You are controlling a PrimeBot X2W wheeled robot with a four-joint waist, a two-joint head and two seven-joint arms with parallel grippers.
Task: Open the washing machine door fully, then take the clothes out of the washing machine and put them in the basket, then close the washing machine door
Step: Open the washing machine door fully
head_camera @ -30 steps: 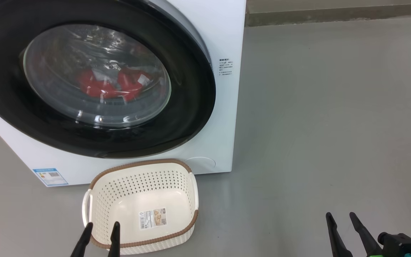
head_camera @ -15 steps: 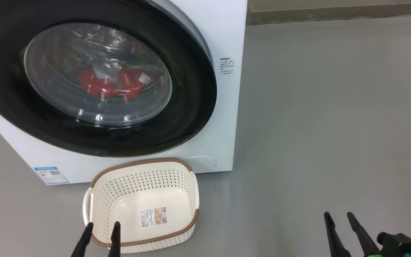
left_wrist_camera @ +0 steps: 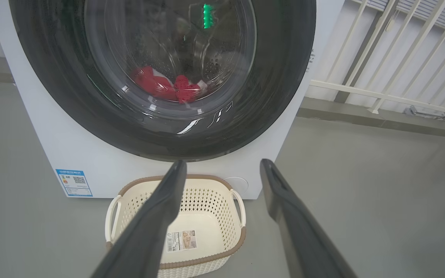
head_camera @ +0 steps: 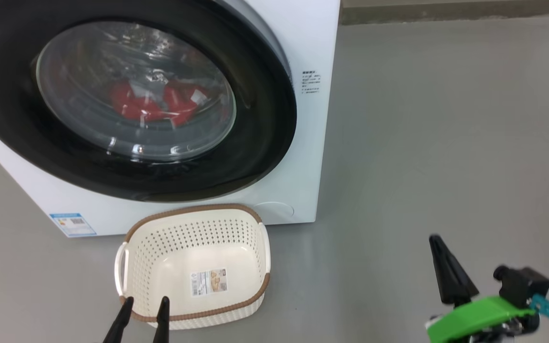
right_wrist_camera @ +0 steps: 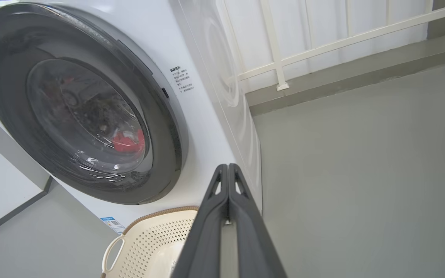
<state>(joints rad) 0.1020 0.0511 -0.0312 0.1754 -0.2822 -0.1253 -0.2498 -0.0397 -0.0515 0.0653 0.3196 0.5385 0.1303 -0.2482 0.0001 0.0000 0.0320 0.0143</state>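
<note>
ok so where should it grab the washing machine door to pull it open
Probably its right edge, coming in from the robot's right. The washing machine door is shut and its glossy black rim looks smooth, with nothing to pinch, but a small dark notch shows at that edge, beside the printed label.

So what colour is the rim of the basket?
The basket has a brown, woven-look rim; the head view shows it best.
</note>
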